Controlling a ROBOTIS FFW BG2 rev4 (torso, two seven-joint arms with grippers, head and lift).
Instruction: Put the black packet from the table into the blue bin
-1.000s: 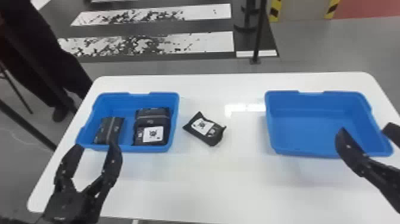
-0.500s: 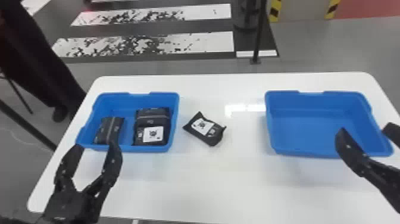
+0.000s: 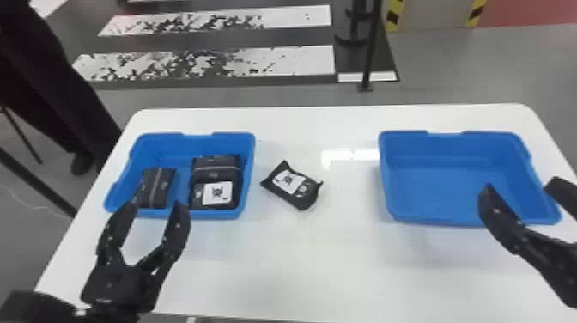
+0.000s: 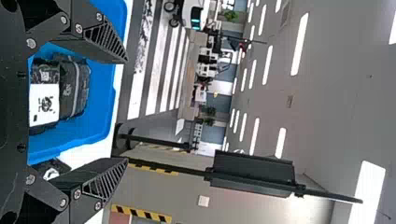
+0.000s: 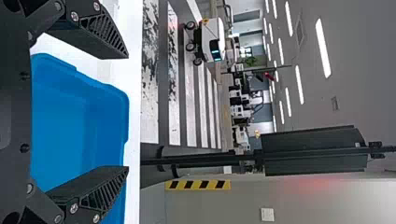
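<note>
Light glints off the smooth, glossy surface, where a left-edge bin and a right-edge bin show smooth, satiny plastic. Between them, the black packet looks like crinkled film with a flat, paper-like label. Shiny metal screws stud the left hand, whose matt fingers have ribbed sides.

Looks white and smooth as a table, with rounded far corners in the head view. Carries a left-hand blue bin and, well apart from it, a right-hand blue bin, both upright. Bears a black packet between them, lying flat and askew with white label up, nearer the left-hand one, touching neither. Gleams with a bright reflection just beside the right-hand one.
</note>
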